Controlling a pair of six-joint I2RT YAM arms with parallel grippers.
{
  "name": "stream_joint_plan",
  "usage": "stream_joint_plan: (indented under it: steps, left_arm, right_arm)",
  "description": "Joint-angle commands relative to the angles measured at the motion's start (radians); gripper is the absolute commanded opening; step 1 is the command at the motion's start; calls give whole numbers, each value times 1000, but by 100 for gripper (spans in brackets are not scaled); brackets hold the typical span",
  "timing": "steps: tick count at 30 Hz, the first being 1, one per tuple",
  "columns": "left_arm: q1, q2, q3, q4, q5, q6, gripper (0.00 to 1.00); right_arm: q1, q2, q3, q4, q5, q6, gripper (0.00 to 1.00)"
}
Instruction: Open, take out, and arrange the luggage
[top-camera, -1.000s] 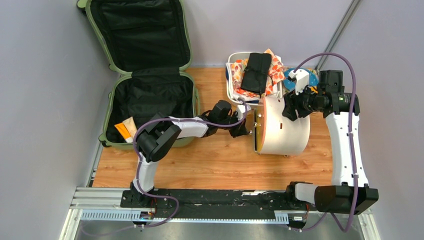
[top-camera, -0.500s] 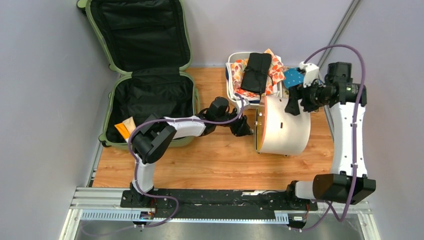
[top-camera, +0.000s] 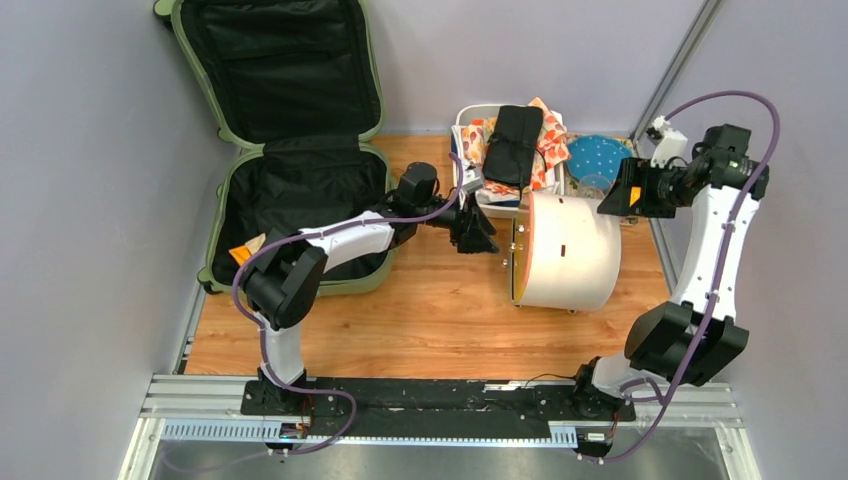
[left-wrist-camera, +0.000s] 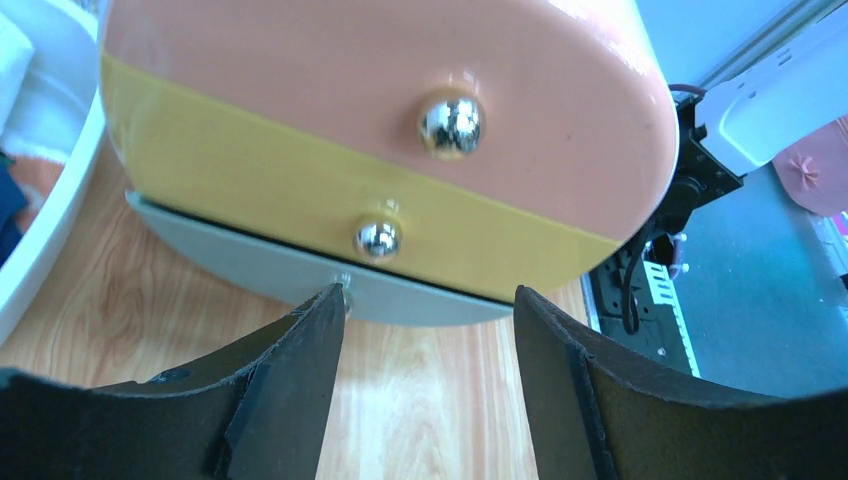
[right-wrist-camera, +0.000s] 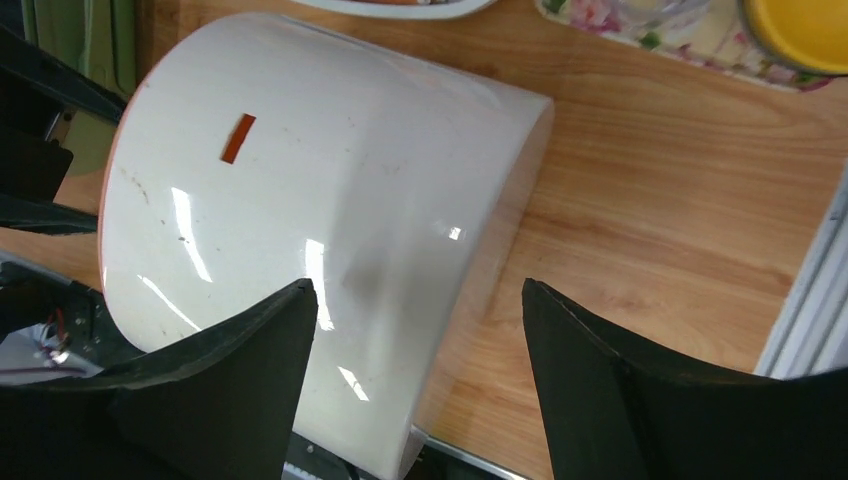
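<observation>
Left pincer and right pincer both gape empty either side of the cylinder, lying on the desk, seemingly unpacked from the open luggage.

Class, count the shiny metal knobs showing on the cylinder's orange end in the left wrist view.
2. The larger knob sits on the peach band; the smaller knob is below it on the yellow band. Others may be hidden out of frame.
</observation>
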Motion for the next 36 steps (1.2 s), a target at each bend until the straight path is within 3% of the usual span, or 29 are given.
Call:
stream_joint_plan:
  steps: [1,12,18,24,28,36]
  left_arm:
    - [-23,60,116,-24,53,89,70]
    - [-49,126,134,-62,26,166,65]
    - [-61,149,136,-70,-11,183,60]
    - [-71,143,122,-76,-56,186,46]
    - [-74,119,88,-44,-71,163,53]
    - [-78,112,91,-25,-105,159,51]
  right_arm:
    - [-3,43,-64,-189,-135,-19,77]
    - [23,91,-133,-165,-205,-7,66]
    - [37,103,-128,-158,-196,4,66]
    - [37,82,-113,-172,-161,-5,71]
    - [36,67,-92,-192,-135,-22,76]
    - [36,59,-93,-238,-121,-50,75]
